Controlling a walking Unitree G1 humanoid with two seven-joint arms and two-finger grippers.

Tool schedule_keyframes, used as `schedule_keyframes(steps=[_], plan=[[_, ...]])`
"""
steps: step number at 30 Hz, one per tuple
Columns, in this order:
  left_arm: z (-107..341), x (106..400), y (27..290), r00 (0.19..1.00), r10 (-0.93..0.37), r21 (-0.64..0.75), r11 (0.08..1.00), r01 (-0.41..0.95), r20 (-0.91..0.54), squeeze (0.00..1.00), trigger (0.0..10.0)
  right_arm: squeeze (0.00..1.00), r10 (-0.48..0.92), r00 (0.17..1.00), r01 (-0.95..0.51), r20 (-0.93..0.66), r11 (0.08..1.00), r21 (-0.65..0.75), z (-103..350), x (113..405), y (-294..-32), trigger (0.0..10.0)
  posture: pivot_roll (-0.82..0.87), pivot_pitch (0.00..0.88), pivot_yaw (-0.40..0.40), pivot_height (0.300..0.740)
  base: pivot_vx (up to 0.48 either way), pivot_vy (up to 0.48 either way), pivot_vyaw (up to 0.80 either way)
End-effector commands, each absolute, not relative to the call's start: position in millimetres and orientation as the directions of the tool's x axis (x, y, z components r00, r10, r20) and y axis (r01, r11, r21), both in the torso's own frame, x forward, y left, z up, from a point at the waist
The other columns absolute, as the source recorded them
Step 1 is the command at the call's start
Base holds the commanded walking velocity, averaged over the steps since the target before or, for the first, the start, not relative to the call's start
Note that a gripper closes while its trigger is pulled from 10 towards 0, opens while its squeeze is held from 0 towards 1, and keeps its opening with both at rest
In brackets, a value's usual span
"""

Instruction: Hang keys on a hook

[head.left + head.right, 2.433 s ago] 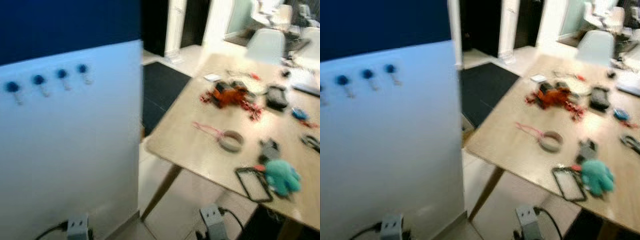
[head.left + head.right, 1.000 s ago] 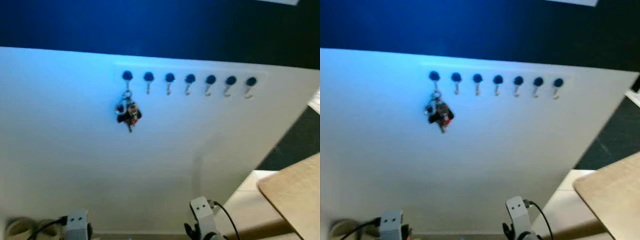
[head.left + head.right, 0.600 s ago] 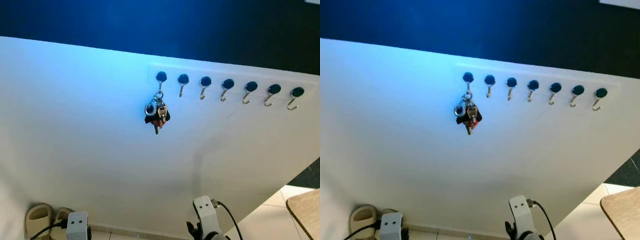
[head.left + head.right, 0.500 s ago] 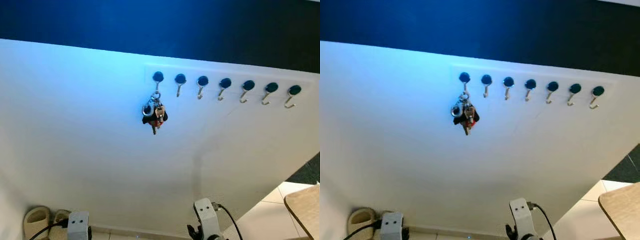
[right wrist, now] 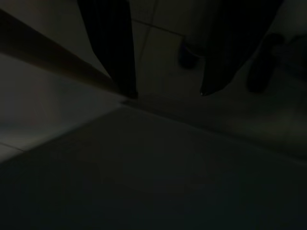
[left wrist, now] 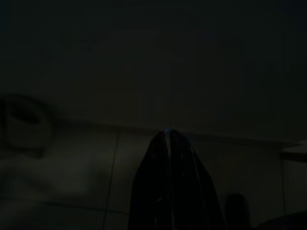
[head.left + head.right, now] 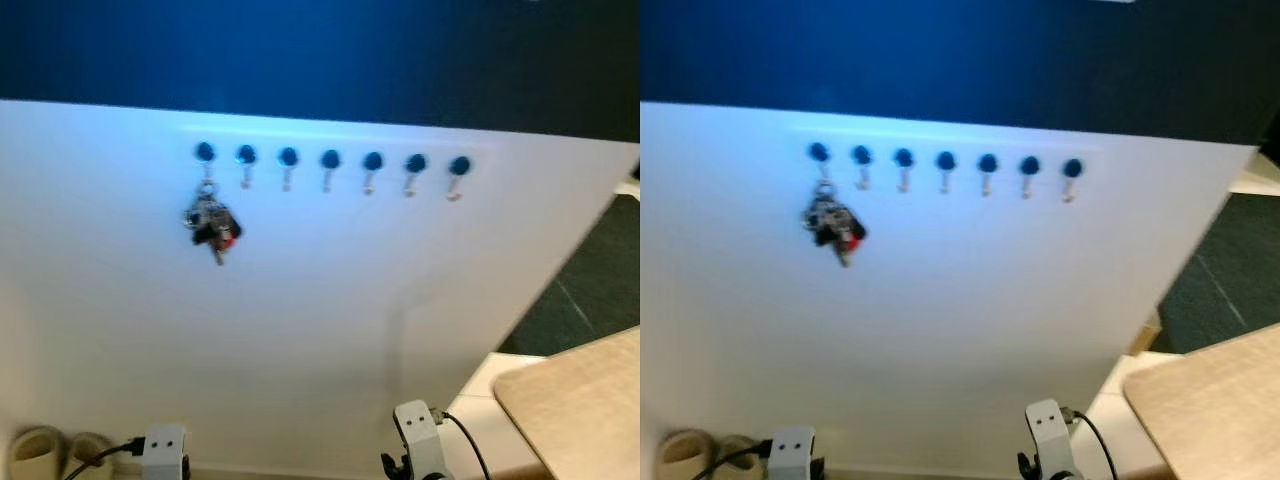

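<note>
Jaws idling low: left gripper [image 6: 169, 136] pinching shut on nothing, right gripper [image 5: 168, 93] gaping empty. Keys [image 7: 211, 228] are hanging under the hook [image 7: 204, 153]; a bump could be shaking them loose.

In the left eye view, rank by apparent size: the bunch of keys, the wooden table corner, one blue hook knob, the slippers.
1. Wooden table corner, though it is farther from the camera than the keys.
2. Slippers, partly cut off.
3. Bunch of keys.
4. Blue hook knob.
</note>
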State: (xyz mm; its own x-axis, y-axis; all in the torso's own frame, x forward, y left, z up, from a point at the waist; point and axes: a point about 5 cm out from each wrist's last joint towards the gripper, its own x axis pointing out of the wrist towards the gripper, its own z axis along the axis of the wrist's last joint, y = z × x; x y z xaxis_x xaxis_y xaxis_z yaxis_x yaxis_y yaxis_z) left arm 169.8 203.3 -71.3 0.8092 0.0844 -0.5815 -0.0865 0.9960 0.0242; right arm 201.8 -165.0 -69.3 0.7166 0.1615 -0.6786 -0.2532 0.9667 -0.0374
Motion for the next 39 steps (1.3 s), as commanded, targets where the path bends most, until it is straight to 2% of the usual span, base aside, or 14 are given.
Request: schedule_keyframes(steps=[1,22,39], plan=[[-73.9,165.7,203.4,0.796,0.081,0.023,0.996,-0.085,-0.600,0.00,10.0,0.00,0.158,0.712,-0.239,-0.684,0.971,-0.025,-70.8,199.7,-163.2,10.0,0.08,0.026,-0.053,0.740,0.000,0.000,0.00],[-75.1,164.5,200.1,0.792,0.053,-0.012,0.997,-0.076,-0.608,0.00,10.0,0.00,0.154,0.713,-0.234,-0.684,0.972,-0.024,-71.1,199.2,-163.7,10.0,0.08,0.038,-0.056,0.740,0.000,0.000,0.00],[-75.2,164.5,200.9,0.790,0.046,-0.012,0.998,-0.067,-0.611,0.00,10.0,0.00,0.155,0.715,-0.231,-0.682,0.973,-0.021,-70.9,199.4,-162.9,10.0,0.08,0.042,-0.055,0.740,-0.269,0.000,0.00]])
